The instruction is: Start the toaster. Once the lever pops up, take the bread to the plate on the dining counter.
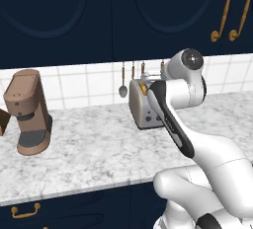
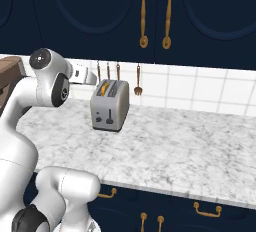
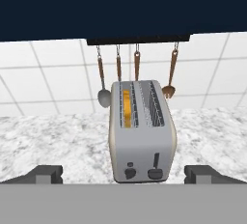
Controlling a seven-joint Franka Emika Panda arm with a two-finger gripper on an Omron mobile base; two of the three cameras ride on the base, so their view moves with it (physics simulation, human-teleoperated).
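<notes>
The silver two-slot toaster [image 3: 141, 136] stands on the marble worktop [image 2: 175, 146] against the white tiles, its narrow face toward my hand. The bread [image 3: 127, 108] sits low in the left slot, with just its golden-orange edge showing [image 2: 103, 89]. On the narrow face the lever [image 3: 155, 173] is a dark tab at the bottom of its slot, beside a round knob [image 3: 129, 173]. My gripper [image 3: 123, 175] hovers in front of that face, a little above it. It is open, its fingertips [image 3: 46, 174] spread wider than the toaster, touching nothing.
A brown coffee machine [image 1: 27, 112] stands at the left of the worktop. Several utensils [image 3: 118, 68] hang from a rail just behind the toaster. Navy wall cabinets [image 1: 74, 16] overhang the tiles. My own forearm [image 1: 173, 124] covers part of the toaster in the left base view.
</notes>
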